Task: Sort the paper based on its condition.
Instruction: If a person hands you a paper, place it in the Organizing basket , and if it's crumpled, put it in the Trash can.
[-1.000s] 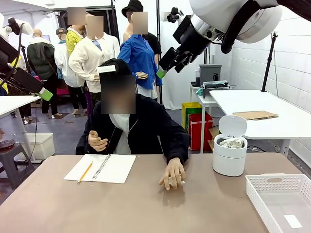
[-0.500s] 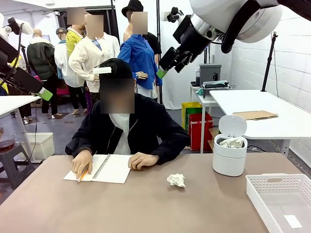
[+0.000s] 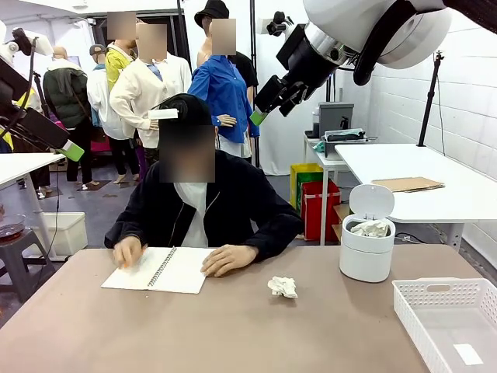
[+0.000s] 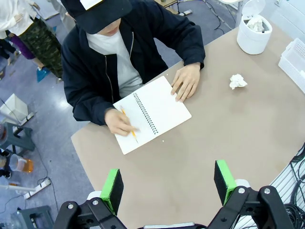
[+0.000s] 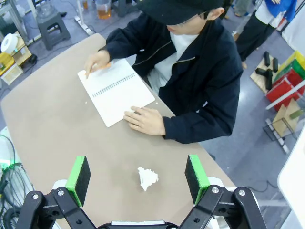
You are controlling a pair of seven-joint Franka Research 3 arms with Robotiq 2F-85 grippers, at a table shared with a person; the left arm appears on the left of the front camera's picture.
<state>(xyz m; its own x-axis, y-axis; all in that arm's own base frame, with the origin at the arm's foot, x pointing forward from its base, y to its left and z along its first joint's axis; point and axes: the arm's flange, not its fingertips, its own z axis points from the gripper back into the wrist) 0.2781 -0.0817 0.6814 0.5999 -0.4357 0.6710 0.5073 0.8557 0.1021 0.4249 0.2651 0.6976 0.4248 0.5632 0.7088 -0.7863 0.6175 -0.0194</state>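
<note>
Two pincers raised well above the desk [image 3: 233,334], neither touching anything; right pincer [image 5: 137,172] spread wide, green pads apart with nothing between, looking down at a slant; crumpled paper [image 5: 147,178] seen almost midway between those pads in its wrist view, a shade toward 3 o'clock; judged the nearer arm by a clear margin, with a plain descent as the likely approach. Left pincer [image 4: 169,183] likewise wide apart and empty, with the paper [image 4: 238,81] off at about 1 o'clock, well away across bare desk. No real long axis to the wad: lumpy, irregular, roughly as broad as long, perhaps slightly stretched along the 12-to-6 line in the right wrist view; pointing nowhere in particular, so wrist roll judged to matter little.

Seen from the front, paper [image 3: 283,287] lying alone at mid-desk; white lidded bin [image 3: 367,245], open and holding other crumpled scraps, at 2 o'clock from it; white basket [image 3: 450,318] at 4 o'clock; notebook [image 3: 161,269] under the person's hands at 9 o'clock, apart from the wad.
</note>
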